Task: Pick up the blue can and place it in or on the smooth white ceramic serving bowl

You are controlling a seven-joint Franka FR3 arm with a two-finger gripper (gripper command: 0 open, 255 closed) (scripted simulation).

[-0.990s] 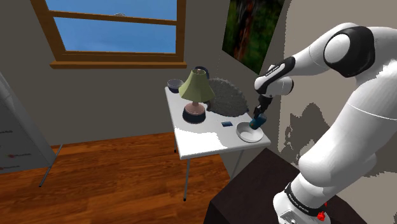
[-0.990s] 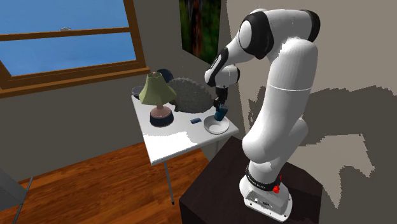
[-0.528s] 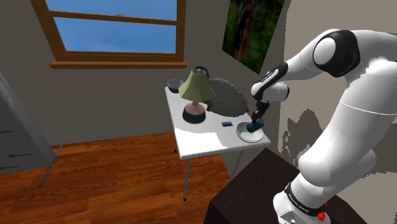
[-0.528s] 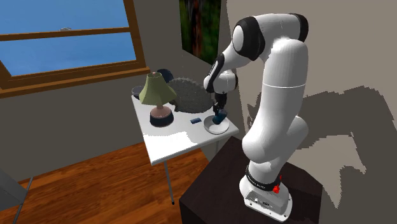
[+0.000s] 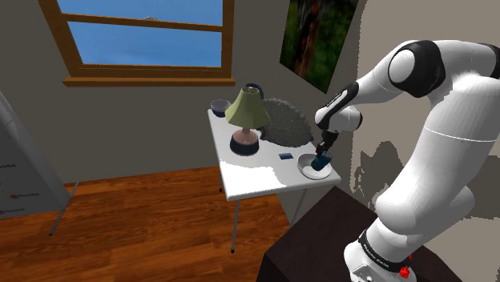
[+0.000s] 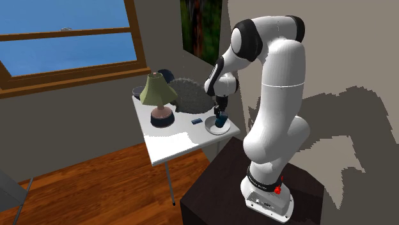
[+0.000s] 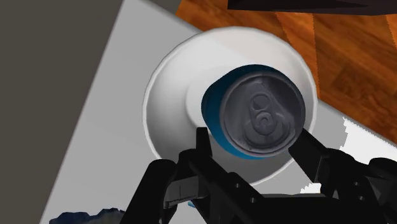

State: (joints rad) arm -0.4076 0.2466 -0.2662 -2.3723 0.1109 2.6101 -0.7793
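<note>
Indoors, fingers (image 7: 203, 151) clasp blue can (image 7: 261, 118) in white bowl (image 7: 168, 108) on table (image 5: 248, 180) near window (image 5: 144, 32).

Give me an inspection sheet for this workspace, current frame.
Surface: white table, small, on thin legs.
Job's things: blue can leans inside the white bowl, near a table corner.
Clutter: lamp, grey spiky round item, small dark flat item, small dark bowl.
Grippers: gripper shut on the can, fingers against both its sides; not yet released.
Cables: nothing seen.
Surroundings: window, wall picture, wood floor.
</note>
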